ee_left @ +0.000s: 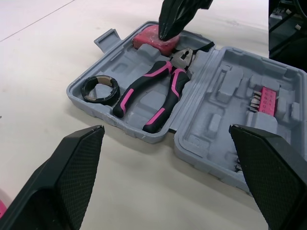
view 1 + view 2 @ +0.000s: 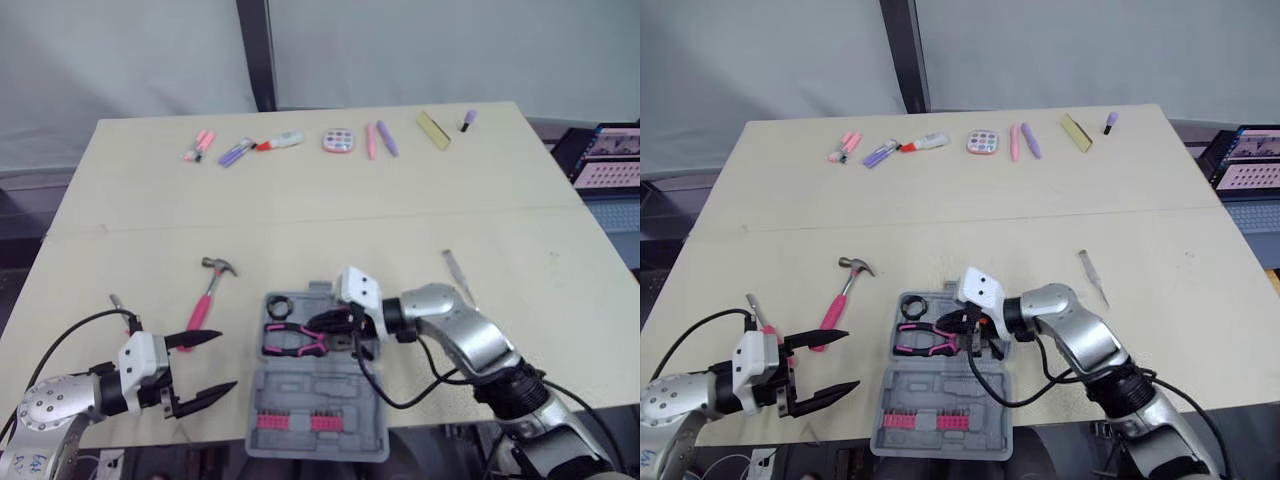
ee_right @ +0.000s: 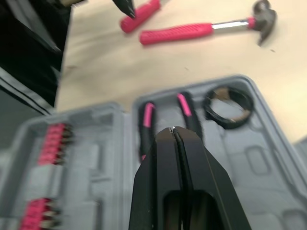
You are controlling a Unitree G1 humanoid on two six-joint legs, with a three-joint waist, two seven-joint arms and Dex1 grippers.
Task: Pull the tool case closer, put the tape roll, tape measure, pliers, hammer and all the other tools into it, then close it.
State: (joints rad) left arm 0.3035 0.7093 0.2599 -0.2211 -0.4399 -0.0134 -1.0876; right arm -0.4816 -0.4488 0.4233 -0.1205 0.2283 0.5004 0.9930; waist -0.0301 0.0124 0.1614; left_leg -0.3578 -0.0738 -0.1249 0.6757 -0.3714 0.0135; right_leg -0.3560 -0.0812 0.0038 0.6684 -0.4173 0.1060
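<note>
Nearest you, your left claw (image 2: 225, 360) hangs with its fingers wide apart, just left of the open tool case (image 2: 330, 388). Inside lie the pliers (image 2: 290, 340), tape roll (image 2: 278, 303) and tape measure (image 1: 152, 40) — your right claw (image 2: 322, 325), fingers pressed together, is over the pliers. Farther out, the hammer (image 2: 212, 285) lies on the surface (image 2: 400, 200), left of the case.

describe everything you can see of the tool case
The tool case is grey moulded plastic, lying open and flat near the front edge of the table, with shaped recesses in both halves. The far half holds the black tape roll, pink-handled pliers and a red tape measure; the near half holds pink bit strips. The right tool, shut, points left over the pliers.
</note>
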